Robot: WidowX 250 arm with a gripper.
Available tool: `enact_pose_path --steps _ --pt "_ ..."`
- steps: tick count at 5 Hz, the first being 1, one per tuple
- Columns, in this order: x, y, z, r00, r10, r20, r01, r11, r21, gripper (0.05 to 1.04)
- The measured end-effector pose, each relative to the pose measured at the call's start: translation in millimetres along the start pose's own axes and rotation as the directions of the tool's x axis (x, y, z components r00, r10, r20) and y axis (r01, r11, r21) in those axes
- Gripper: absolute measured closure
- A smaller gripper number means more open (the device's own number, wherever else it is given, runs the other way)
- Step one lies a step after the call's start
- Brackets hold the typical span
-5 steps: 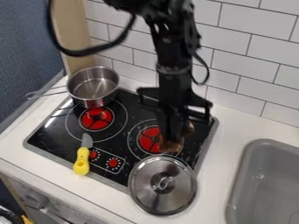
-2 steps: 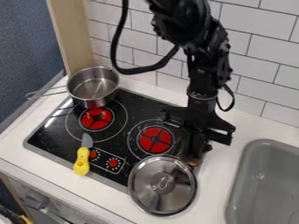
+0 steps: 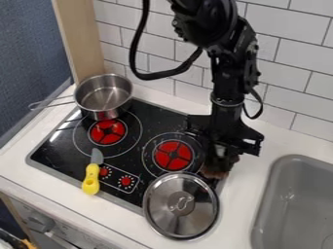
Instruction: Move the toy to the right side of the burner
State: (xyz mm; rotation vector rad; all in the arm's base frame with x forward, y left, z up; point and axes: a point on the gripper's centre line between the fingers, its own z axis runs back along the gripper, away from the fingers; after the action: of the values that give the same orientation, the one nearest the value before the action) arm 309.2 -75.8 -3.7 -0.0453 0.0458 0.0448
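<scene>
the jointed black metal-and-plastic arm [image 3: 228,63] enters at the top edge, right of centre, and descends nearly upright from a bulky upper joint [image 3: 208,22] to a narrow wrist ringed by a thin pale band [image 3: 227,102]. a thick black cable [image 3: 137,51] bows out to the view's left; a thinner black cable [image 3: 261,104] curves along the right. the broad-shouldered black hand [image 3: 216,167] hangs below, pointing downward, its wide crosspiece slanting lower towards the view's right.

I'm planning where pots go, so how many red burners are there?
2: one burner by the steel pot, another burner near the lid. The arm could hide more.
</scene>
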Motion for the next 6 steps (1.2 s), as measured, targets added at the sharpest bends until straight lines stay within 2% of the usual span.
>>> enact_pose_path --steps 1,2,3,4,5,6 --pt "2 2 14 1.0 0.023 0.013 -0.023 0.999 -0.023 0.148" --pt "12 7 31 0.997 0.04 0.058 -0.039 0.999 -0.029 0.075" --pt "19 17 42 0.996 0.074 0.043 -0.071 0.995 -0.069 0.079" --pt "25 29 65 0.996 0.053 0.069 -0.047 0.994 -0.097 0.084" --pt "25 52 95 0.994 0.031 0.108 -0.024 0.998 -0.064 0.084" --pt "16 78 109 0.987 0.02 0.16 -0.014 0.999 -0.035 0.084"
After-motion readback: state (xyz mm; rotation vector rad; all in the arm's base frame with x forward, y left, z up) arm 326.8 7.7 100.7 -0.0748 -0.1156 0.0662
